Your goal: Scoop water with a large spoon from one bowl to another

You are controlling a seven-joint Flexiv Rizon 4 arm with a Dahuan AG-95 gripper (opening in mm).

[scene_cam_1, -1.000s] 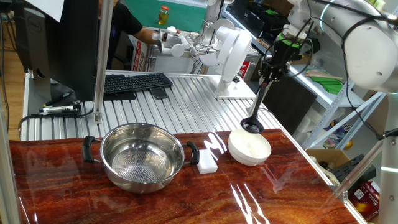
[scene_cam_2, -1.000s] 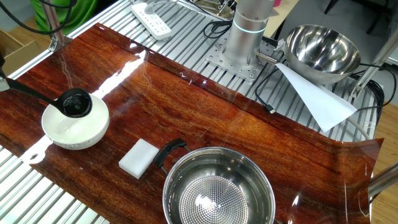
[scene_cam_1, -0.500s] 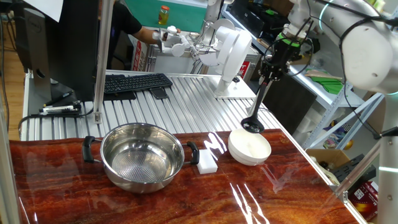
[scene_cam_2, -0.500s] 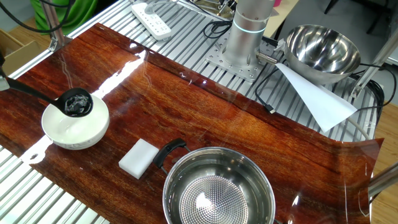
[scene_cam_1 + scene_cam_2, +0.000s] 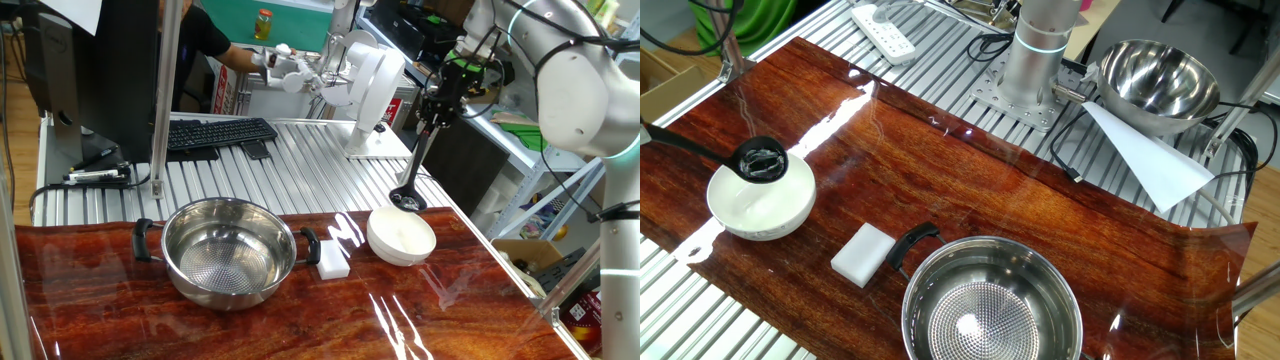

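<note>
On the left of the reddish wooden tabletop (image 5: 120,300) sits the steel bowl (image 5: 227,252), wide and shiny, with a black handle on each side and a dotted bottom. In the other fixed view it shows at the lower edge (image 5: 992,302), cut off by the frame. Just beside its right handle lies a white rectangular block (image 5: 333,260), flat on the wood and apart from the bowl's rim; the other view shows it (image 5: 865,253) between the steel bowl and the white one.

Further right stands the small white bowl (image 5: 401,237), round and plain, near the tabletop's far edge (image 5: 760,204). The black ladle (image 5: 415,170) hangs above the bowl's far rim, handle running steeply upward and its cup (image 5: 406,200) lowest. From the other side the cup (image 5: 761,161) sits over the white bowl's upper rim, tilted, with glinting reflections inside, and the thin dark handle leads off to the left edge of the frame.

At the upper right the hand (image 5: 437,108) points downward and is closed narrowly on the top of the ladle's handle. The white arm (image 5: 570,70) curves away behind it, toward the right edge.
</note>
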